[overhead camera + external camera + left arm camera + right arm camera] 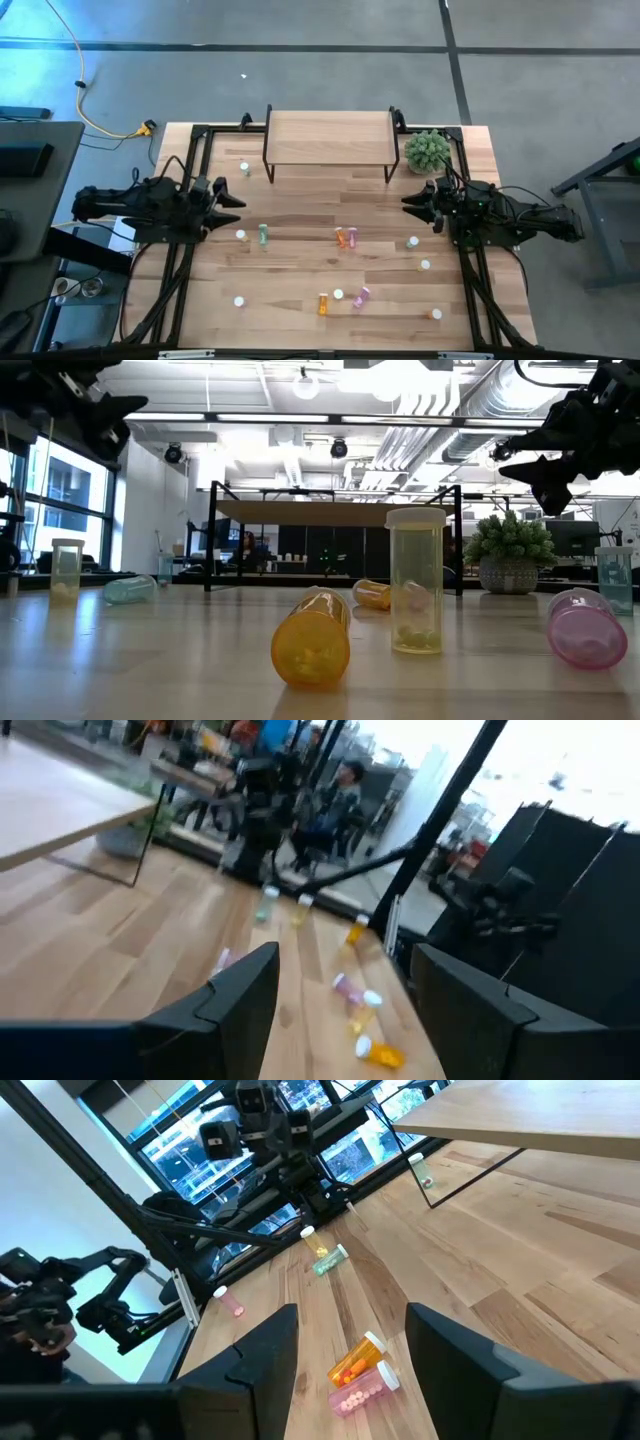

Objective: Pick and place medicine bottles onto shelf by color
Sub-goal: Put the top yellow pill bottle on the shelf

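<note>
The shelf point(329, 130) stands at the far middle of the table point(300, 205), a light-wood board on thin black legs, and its top carries no bottles. Every medicine bottle lies or stands on the tabletop in front of it.

Closest to the shelf, a white-capped bottle point(245, 168) stands upright just off its left legs. Further out from the shelf's left end, another capped bottle point(241, 236) stands beside a green bottle point(263, 236) lying on its side. In front of the shelf's middle, an orange bottle point(341, 238) and a pink bottle point(351, 236) lie touching or nearly so; the right wrist view shows small orange contents in the orange one and pale pills in the pink one point(358, 1395) beside it. Out from the shelf's right end stand two capped bottles point(412, 242) and point(425, 265). Farthest from the shelf, near the front edge, are an upright bottle point(239, 300), an orange bottle point(323, 304) on its side, a pink bottle point(361, 297) on its side, and an orange one point(436, 314).

In the low view a tipped orange bottle point(312, 639) shows pale bits inside, and the upright yellowish bottle point(416, 596) next to it has a few pills at its bottom.

The left gripper point(238, 198) hangs above the table off the shelf's left end, fingers parted and empty. The right gripper point(409, 202) hangs off the shelf's right end, below the green plant ball point(427, 150), fingers parted and empty.
</note>
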